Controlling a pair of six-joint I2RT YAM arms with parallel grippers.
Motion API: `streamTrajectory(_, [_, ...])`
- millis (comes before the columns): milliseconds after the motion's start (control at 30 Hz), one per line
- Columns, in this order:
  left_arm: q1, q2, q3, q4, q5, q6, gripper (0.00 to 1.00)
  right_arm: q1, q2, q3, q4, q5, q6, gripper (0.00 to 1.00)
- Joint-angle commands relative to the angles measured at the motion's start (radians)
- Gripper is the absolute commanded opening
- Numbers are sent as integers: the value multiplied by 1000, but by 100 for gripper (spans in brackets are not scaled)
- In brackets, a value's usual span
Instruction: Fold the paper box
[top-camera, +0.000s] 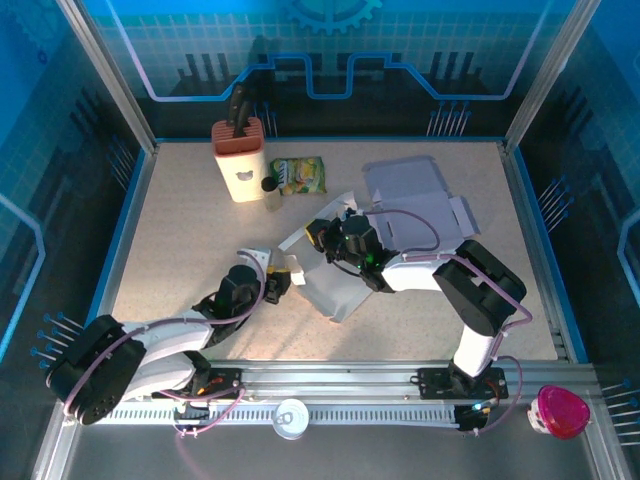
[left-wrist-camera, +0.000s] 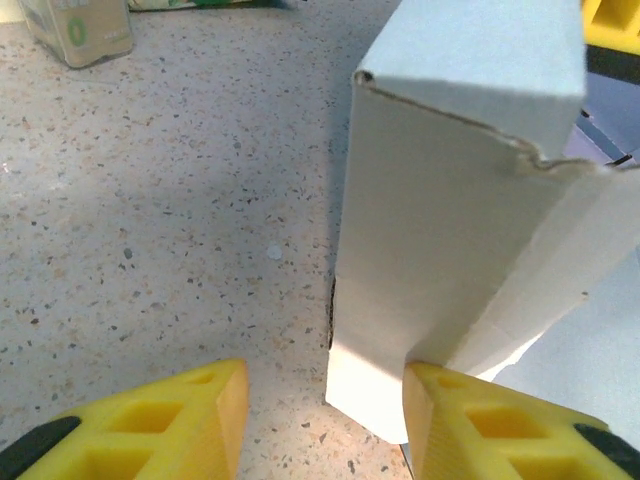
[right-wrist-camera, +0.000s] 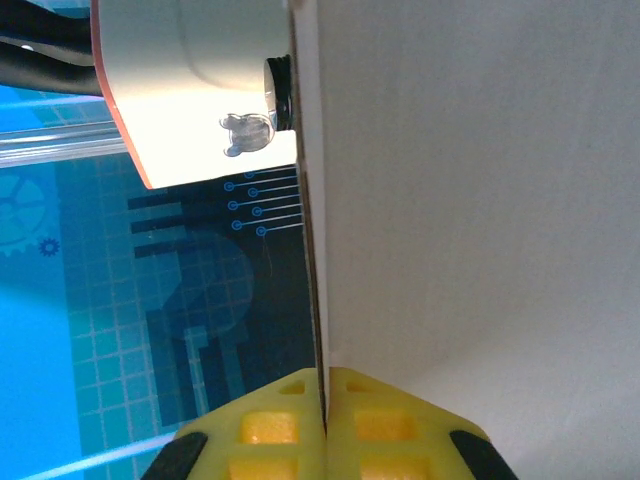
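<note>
The paper box (top-camera: 338, 290) is white card, partly folded, in the middle of the table. In the left wrist view one of its walls (left-wrist-camera: 440, 220) stands upright with a bent top corner. My left gripper (top-camera: 288, 274) sits at the box's left side. It is open (left-wrist-camera: 325, 420): the box's lower corner lies between the yellow fingers, against the right finger (left-wrist-camera: 470, 420), with bare table before the left one. My right gripper (top-camera: 322, 236) is at the box's far edge, shut (right-wrist-camera: 325, 400) on the thin edge of a card panel (right-wrist-camera: 480, 200).
A white container with an orange lid (top-camera: 240, 160), a small bottle (top-camera: 270, 192) and a green snack bag (top-camera: 299, 175) stand at the back. A flat white card sheet (top-camera: 412, 190) lies back right. A round tin (top-camera: 290, 416) and a pink object (top-camera: 558, 411) rest by the front rail.
</note>
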Motion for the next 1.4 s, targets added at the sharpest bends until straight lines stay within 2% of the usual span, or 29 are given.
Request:
streamTrajectory(0, [-10,29,-2,104,34,3,48,-10,-5,14,-35,-28,-2,0])
streamTrajectory(300, [-77,-1,-41,107,-17,-17,51,-22,-23,17,-41,-36,-8,0])
streamTrajectory(600, [-81,-10,-14,54,-41,-6,54,-15,-42,13,-30,-32,-4,0])
streamTrajectory(800, [-82,28,12,45,-74,2,49,6,-62,-8,-17,-30,-16,0])
streamTrajectory(1100, [-92,65,26,43,-133,3,42,20,-38,-108,141,-15,-30,0])
streamTrajectory(1367, [-94,88,23,70,-170,-20,42,32,6,-112,163,-2,-62,0])
